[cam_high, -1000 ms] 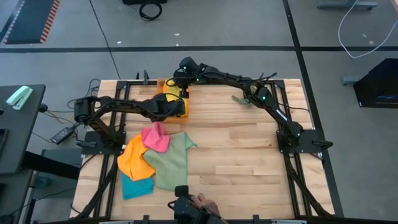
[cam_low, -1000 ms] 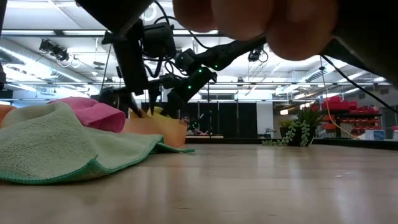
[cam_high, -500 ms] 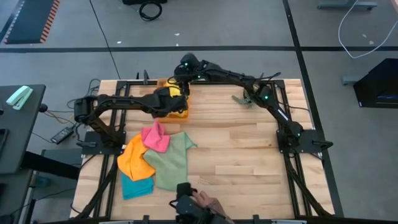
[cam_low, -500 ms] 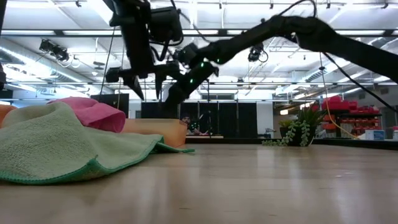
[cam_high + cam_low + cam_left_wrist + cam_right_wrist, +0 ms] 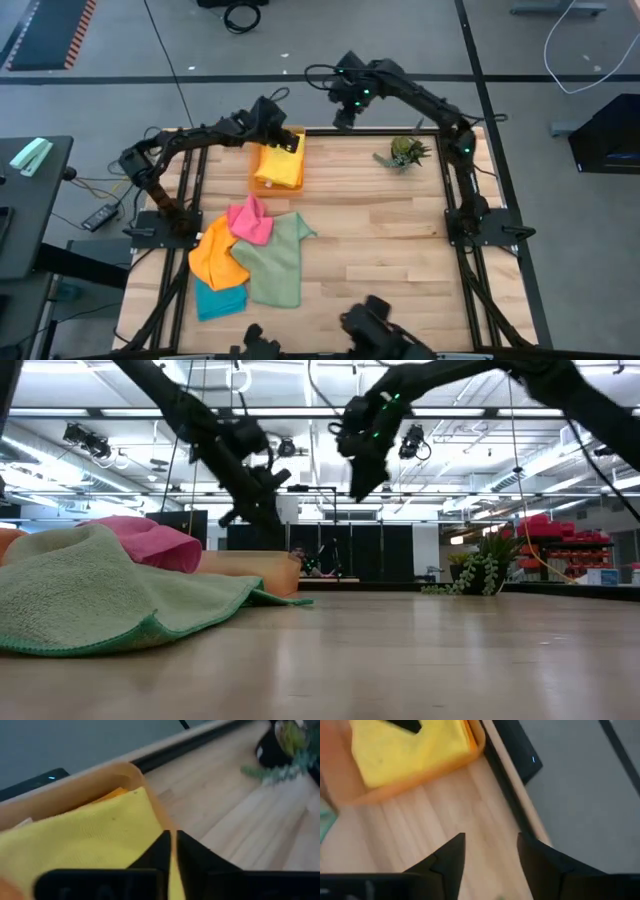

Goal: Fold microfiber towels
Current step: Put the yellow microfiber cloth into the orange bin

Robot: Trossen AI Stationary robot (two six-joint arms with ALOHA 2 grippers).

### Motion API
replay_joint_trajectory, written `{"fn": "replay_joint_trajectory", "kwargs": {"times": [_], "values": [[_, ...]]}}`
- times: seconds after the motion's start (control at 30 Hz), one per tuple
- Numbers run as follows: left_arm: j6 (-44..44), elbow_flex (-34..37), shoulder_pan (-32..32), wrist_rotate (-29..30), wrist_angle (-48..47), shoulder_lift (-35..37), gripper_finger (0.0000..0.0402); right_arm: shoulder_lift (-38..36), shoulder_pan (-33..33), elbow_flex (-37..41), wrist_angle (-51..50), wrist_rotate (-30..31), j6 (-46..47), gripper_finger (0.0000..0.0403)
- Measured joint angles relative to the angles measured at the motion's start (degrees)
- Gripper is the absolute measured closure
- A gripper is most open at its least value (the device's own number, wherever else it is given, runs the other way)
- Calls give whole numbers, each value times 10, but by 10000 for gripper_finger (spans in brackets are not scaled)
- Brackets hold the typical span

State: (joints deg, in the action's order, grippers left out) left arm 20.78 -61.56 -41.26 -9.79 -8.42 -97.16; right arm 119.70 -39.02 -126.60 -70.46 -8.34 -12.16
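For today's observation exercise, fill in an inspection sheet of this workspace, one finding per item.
Surface: wooden table.
Job's things: yellow towel folded in the orange tray; pink towel, orange towel, green towel and teal towel piled unfolded.
Clutter: small plant.
Grippers: left pincer shut above the tray; right pincer open, raised at the far edge.
Cables: cable coil on floor.
Surroundings: grey floor.

The work surface is a light wooden table (image 5: 380,230) bounded by a black frame. It stands on a grey floor (image 5: 330,40) crossed by dark lines. A hazard-striped mat (image 5: 45,30) lies at the far left corner. Beyond the table, the low view shows a ceiling with strip lights (image 5: 300,415), dark panels (image 5: 375,550), and what may be red shelving (image 5: 545,530).
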Motion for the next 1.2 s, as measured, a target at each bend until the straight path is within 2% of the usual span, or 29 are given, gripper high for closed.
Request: {"fn": "replay_joint_trajectory", "kwargs": {"times": [0.1, 0.2, 0.33, 0.43, 0.63, 0.77, 0.9, 1.07, 1.2], "values": [[-41, 1, -17, -77, -6, -38, 392, -63, 3, 58, -1, 27, 33, 255], [-88, 1, -16, -105, -19, -56, 391, -141, 10, 146, 26, 47, 76, 304], [-131, 1, -6, -79, -24, -71, 395, -261, 17, 289, 103, 57, 137, 368], [-145, 1, -2, -10, -22, -75, 391, -347, 24, 397, 167, 55, 185, 394], [-109, 1, -11, 127, -36, -76, 395, -493, 57, 568, 249, 53, 305, 399], [-79, 1, -23, 130, -36, -70, 389, -560, 90, 646, 277, 67, 365, 400], [-68, 0, -24, 130, -24, -44, 396, -605, 119, 692, 279, 93, 398, 400], [-61, 0, -25, 134, -26, -38, 388, -628, 137, 721, 299, 107, 404, 401], [-76, 0, -33, 184, -29, -56, 394, -626, 154, 725, 313, 106, 406, 401]]}}
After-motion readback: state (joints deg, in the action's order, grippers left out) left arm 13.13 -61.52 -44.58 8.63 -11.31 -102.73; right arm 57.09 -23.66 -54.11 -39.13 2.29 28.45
